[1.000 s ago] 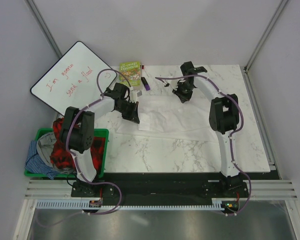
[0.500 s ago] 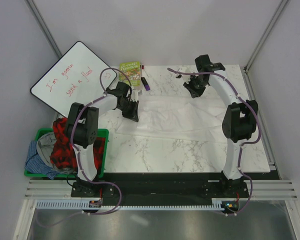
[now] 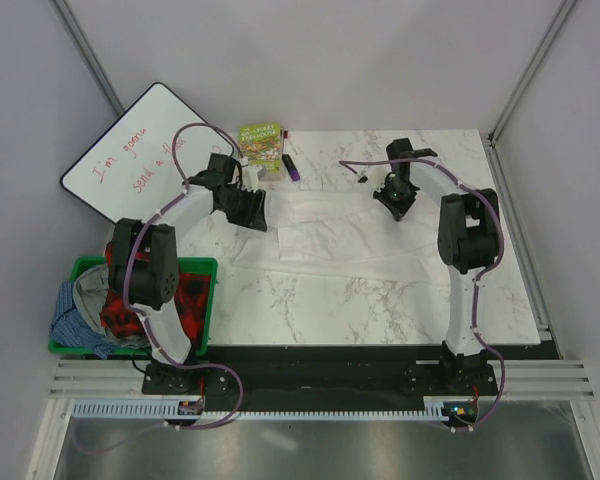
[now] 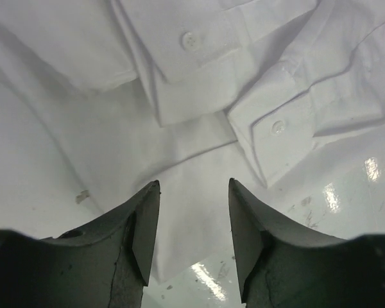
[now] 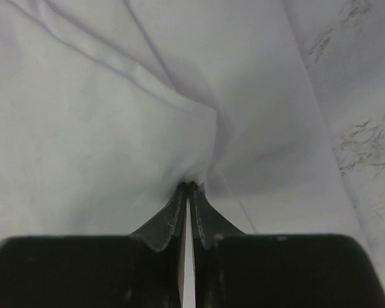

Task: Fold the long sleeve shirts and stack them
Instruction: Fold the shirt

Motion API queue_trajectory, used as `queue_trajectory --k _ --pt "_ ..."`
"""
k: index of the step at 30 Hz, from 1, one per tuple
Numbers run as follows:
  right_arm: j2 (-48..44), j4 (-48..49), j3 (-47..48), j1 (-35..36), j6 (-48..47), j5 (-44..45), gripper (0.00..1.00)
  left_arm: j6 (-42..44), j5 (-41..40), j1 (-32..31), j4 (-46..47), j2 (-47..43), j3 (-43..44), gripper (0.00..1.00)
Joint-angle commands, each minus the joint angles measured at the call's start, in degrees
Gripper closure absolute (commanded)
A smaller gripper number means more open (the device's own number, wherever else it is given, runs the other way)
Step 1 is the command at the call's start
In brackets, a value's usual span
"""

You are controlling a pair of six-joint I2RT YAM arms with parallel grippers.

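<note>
A white long sleeve shirt [image 3: 350,235] lies spread across the marble table. My left gripper [image 3: 252,207] hovers over the shirt's left end. In the left wrist view it [image 4: 194,186] is open with nothing between its fingers. Below it are white cloth [image 4: 179,147] and two buttoned cuffs [image 4: 276,128]. My right gripper [image 3: 395,195] is at the shirt's far right part. In the right wrist view it [image 5: 189,186] is shut on a pinched fold of the white shirt [image 5: 115,96], and creases run out from the pinch.
A green book [image 3: 262,143] and a small purple object [image 3: 291,167] lie at the table's far edge, behind the left gripper. A whiteboard [image 3: 145,160] leans at the far left. A green bin [image 3: 202,265] at the table's left holds red plaid and blue clothes [image 3: 120,300].
My left gripper has opened, let go of the shirt and drawn back toward the far left. My right gripper swung right and then came nearer, still pinching the cloth.
</note>
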Motion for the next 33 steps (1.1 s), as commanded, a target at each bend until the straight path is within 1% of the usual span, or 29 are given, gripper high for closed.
queue_trajectory --k 1,3,4,5,7,8,9,10,11,13,15,17,19,20,22,23,25,26,28,33 --pt "3.5 3.8 3.8 -0.7 1.5 6.1 0.89 8.1 0.0 3.0 -0.9 -3.6 0.8 0.45" --pt "4.0 4.2 5.0 -0.8 2.5 5.2 0.88 11.9 -0.8 3.2 -2.1 -4.7 0.6 0.45" --pt "3.8 4.2 5.6 -0.8 2.9 5.1 0.87 13.7 -0.6 3.3 -2.2 -5.5 -0.9 0.45" --pt "3.0 4.2 6.2 -0.7 3.5 3.3 0.87 15.8 1.5 3.3 -2.3 -6.3 -1.7 0.45" --pt "2.0 3.7 8.4 -0.7 4.5 1.8 0.82 21.8 2.0 2.9 -3.5 -9.4 -4.7 0.45" --pt "0.3 2.4 9.1 -0.7 5.2 0.3 0.79 24.6 4.5 2.9 -4.6 -10.5 -5.2 0.45" --pt "-0.9 1.8 9.7 -0.7 5.7 -0.4 0.69 29.6 4.8 2.4 -5.7 -12.3 -6.0 0.46" --pt "-2.3 1.4 9.6 -0.8 6.1 -0.9 0.64 31.5 4.1 1.9 -6.2 -13.5 -7.9 0.47" --pt "-5.3 0.4 8.8 -0.8 7.1 -2.2 0.57 35.9 3.9 0.9 -6.3 -14.6 -8.9 0.48" --pt "-8.8 -0.2 7.1 -1.1 8.2 -3.1 0.54 39.1 2.5 -0.6 -5.9 -17.0 -12.0 0.48" --pt "-13.6 -1.3 4.2 -1.4 10.1 -3.8 0.53 43.0 0.6 -3.6 -5.6 -17.5 -13.2 0.5" --pt "-17.2 -3.3 2.0 -2.7 11.5 -4.2 0.54 44.7 -2.2 -7.1 -4.5 -17.1 -14.6 0.51" --pt "-20.1 -4.3 -1.6 -5.6 14.5 -5.3 0.57 46.5 -4.1 -9.3 -3.2 -16.5 -15.8 0.51" --pt "-20.9 -6.0 -2.6 -6.7 15.3 -6.0 0.58 47.1 -5.9 -11.4 -1.9 -15.7 -16.0 0.51" --pt "-23.0 -7.4 -6.3 -9.9 16.5 -6.2 0.62 48.2 -7.8 -13.3 -0.5 -14.7 -16.6 0.51" --pt "-23.8 -8.0 -9.4 -10.3 16.4 -6.2 0.64 48.6 -9.2 -14.7 -0.2 -13.8 -16.7 0.51" --pt "-25.8 -8.0 -13.1 -13.8 15.5 -4.6 0.65 49.6 -10.2 -15.7 0.5 -12.8 -16.9 0.5" --pt "-26.3 -7.7 -16.3 -14.3 15.1 -4.0 0.66 49.9 -10.4 -16.6 0.6 -12.1 -17.1 0.49" --pt "-26.4 -7.3 -18.7 -16.0 14.4 -3.1 0.67 50.6 -11.7 -17.3 1.4 -11.7 -18.0 0.46" --pt "-24.7 -1.5 -24.1 -17.0 13.1 1.1 0.7 49.2 -12.1 -18.1 2.8 -11.8 -19.0 0.43"
